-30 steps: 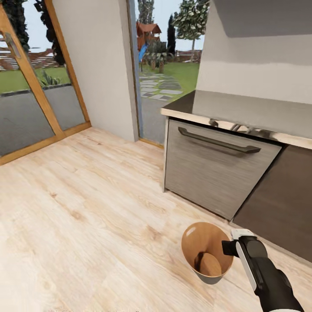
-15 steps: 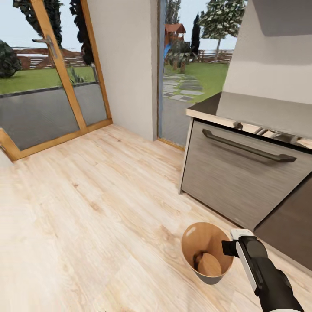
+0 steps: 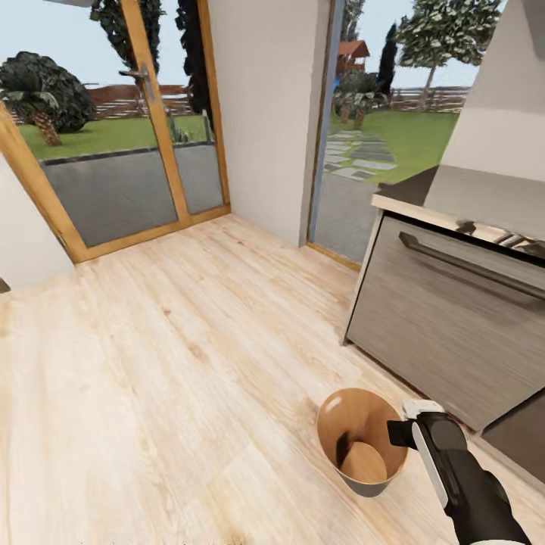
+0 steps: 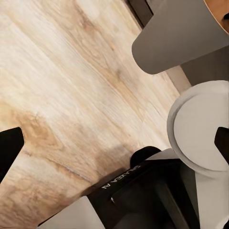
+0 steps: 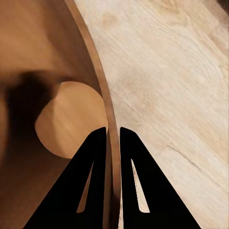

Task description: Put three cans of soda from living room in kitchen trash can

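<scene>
Open floor (image 3: pixel 166 363) left; oven (image 3: pixel 446 333) blocks right of tash can (image 3: pixel 362 441).

The tash can (image 3: pixel 362 439) is held upright above the floor (image 3: pixel 189 378), in front of the oven (image 3: pixel 454 333) and to its left. The right gripper (image 3: pixel 401 433) sits at the can's right rim (image 5: pixel 102 102), one finger (image 5: pixel 88 176) inside the wall and the other outside, closed on the rim between them. Glazed doors (image 3: pixel 129 151) stand at the far left, a wall section (image 3: pixel 265 113) stands between them and a further glazed opening (image 3: pixel 363 151) beside the oven.
</scene>
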Robot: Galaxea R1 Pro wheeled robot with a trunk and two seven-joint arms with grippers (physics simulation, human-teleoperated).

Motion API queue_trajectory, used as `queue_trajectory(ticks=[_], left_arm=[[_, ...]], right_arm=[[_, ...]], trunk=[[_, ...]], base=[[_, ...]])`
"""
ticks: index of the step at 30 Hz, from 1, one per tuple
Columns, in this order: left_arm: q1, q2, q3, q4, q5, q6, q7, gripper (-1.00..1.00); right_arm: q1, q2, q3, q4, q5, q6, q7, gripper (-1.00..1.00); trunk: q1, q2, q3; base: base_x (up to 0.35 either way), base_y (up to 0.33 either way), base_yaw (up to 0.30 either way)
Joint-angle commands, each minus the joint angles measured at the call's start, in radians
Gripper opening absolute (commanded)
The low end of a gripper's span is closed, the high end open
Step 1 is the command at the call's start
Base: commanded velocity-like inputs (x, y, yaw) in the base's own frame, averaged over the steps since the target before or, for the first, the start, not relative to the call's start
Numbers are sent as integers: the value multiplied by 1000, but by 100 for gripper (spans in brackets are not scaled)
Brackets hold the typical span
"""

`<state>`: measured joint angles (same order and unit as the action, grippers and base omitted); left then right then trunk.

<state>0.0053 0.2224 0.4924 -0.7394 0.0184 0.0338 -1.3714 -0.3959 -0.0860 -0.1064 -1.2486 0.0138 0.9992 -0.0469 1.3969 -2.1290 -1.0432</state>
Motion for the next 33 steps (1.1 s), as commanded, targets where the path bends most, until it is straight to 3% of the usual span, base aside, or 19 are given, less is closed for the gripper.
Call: queue_trajectory(ticks=[1, 33], left_arm=[[0, 0, 0, 0, 0, 0, 0, 100], [0, 0, 0, 0, 0, 0, 0, 100]], right_arm=[[0, 0, 0, 0, -11, -1, 5, -100], [0, 0, 1, 9, -10, -1, 5, -100]], trunk=[[0, 0, 0], [0, 0, 7]], base=[[0, 0, 291], [0, 0, 291]])
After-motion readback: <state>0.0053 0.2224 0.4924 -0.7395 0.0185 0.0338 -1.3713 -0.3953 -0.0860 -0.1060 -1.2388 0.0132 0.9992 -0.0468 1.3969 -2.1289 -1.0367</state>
